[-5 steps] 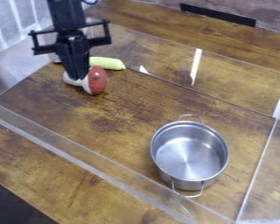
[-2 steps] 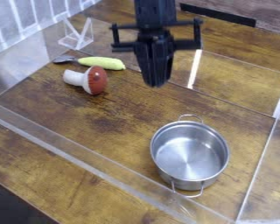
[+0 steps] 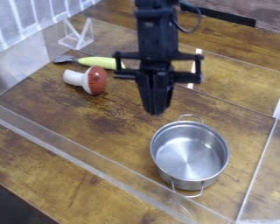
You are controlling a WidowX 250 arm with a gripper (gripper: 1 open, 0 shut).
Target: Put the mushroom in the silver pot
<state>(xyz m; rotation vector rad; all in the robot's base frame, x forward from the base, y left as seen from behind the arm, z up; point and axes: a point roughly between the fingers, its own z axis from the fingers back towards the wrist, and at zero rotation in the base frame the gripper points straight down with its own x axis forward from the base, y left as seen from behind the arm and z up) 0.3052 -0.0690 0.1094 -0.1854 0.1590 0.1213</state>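
Observation:
The mushroom lies on its side on the wooden table at the left, its reddish-brown cap pointing right and its white stem left. The silver pot stands upright and empty at the lower right. My gripper hangs pointing down between the two, just above and left of the pot's far rim and well to the right of the mushroom. Its black fingers are pressed together into a point, and nothing shows between them.
A long yellow-green piece lies just behind the mushroom. A clear plastic stand sits at the back left. Low transparent walls run along the table's front and right edges.
The arm has swung from over the mushroom to the right and toward the front, ending near the pot. The mushroom stays on the table where it lay.

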